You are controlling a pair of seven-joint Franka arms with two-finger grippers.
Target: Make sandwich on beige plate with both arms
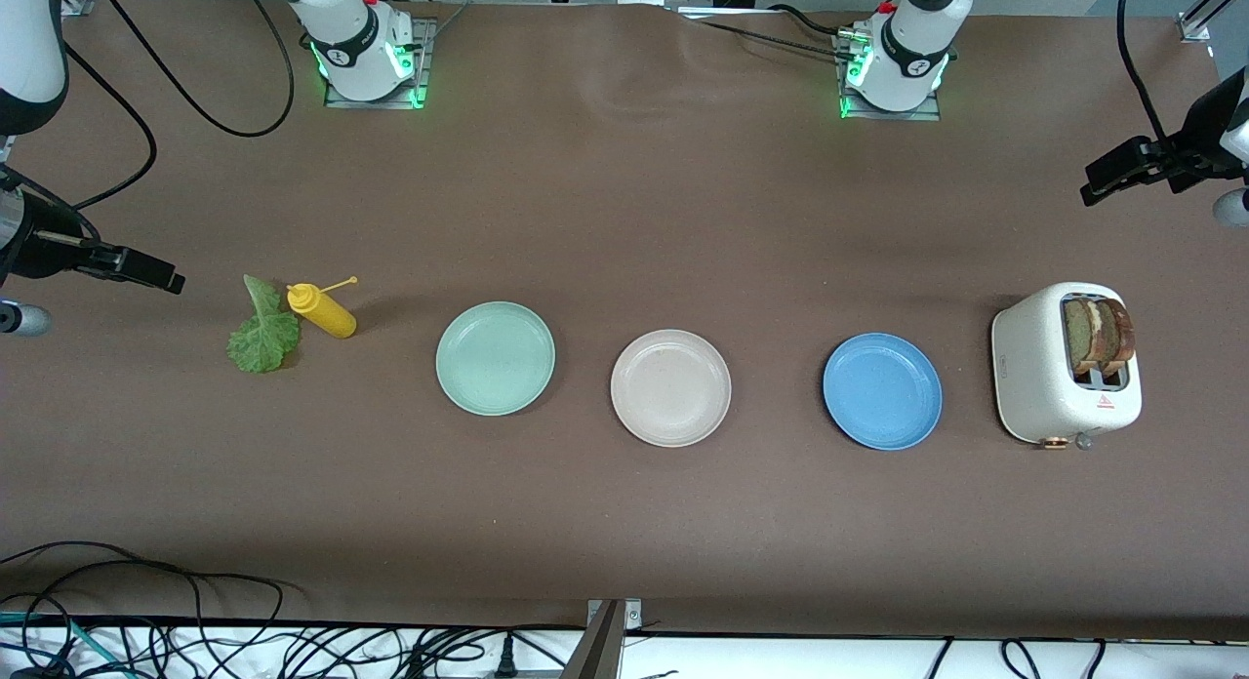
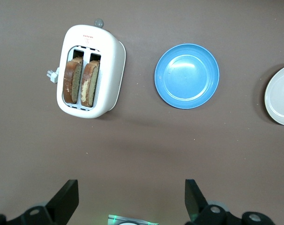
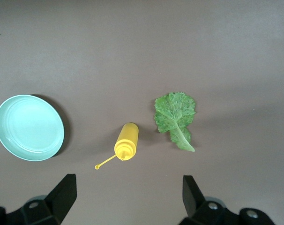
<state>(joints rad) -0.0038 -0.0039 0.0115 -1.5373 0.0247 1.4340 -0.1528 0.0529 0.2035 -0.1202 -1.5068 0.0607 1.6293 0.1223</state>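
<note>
Front view, surface: a brown table is seen; the beige plate lies bare between a mint-green plate and a blue plate.
Front view, cut off: both arms are cropped at the edges.
Left wrist view: the left gripper is held wide open and empty over the table near the toaster, where two bread slices stand; its red label is unreadable.
Right wrist view: the right gripper is spread open and empty near the lettuce leaf and a yellow bottle.

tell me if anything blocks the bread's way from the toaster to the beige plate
The blue plate lies on the table between the toaster holding the bread slices and the beige plate; it is low, so carrying over it likely clears.
</note>
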